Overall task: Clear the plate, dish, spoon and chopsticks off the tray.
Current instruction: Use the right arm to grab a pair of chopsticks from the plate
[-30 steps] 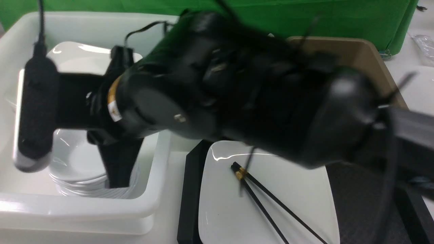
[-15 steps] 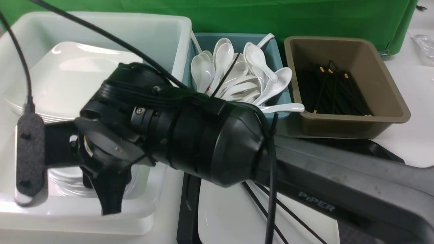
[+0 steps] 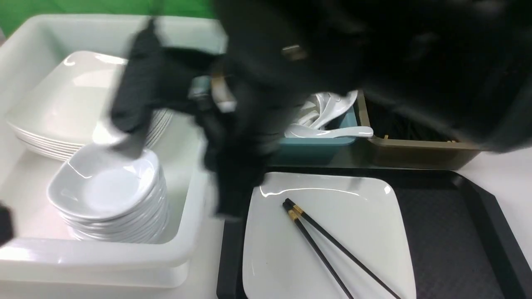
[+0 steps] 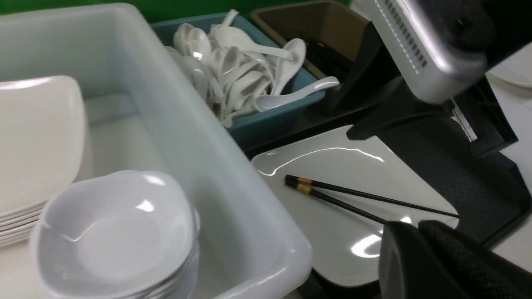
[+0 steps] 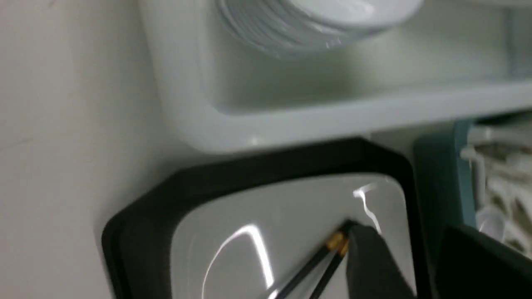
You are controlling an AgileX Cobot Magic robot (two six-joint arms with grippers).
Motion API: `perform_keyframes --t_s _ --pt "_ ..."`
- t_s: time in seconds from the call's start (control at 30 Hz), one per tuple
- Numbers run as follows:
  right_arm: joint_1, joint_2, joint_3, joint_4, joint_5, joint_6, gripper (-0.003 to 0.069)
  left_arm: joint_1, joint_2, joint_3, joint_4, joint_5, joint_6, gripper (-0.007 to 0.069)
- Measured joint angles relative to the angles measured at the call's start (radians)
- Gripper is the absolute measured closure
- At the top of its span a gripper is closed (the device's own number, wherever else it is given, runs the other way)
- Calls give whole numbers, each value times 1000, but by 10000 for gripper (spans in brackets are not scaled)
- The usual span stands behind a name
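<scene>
While chopsticks (image 3: 320, 232) cross plate (image 3: 365, 207), right fingers (image 5: 370, 257) hover.

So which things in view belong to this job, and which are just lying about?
Job:
- plate
- chopsticks
- tray
- bowls and white bin, likely destination

Lying about:
- green cloth

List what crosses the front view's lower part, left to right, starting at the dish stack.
Stack of small glossy white bowl-like dishes → large flat white square plate bearing thin black gold-banded chopsticks → black textured tray's bare floor
</scene>
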Motion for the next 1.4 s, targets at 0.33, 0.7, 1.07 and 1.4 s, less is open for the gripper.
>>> perform_keyframes --t_s 0.33,0.7,1.07,1.4 --pt "-264 -80 581 190 -246 275 108 0 100 0 -48 -39 77 608" --pt "-295 36 626 249 -441 359 5 0 100 1 -51 -53 88 608" --pt "-295 102 628 253 -435 358 109 0 100 1 -55 -53 89 608" --pt "-295 102 628 254 -430 349 351 0 100 1 -55 -53 89 608"
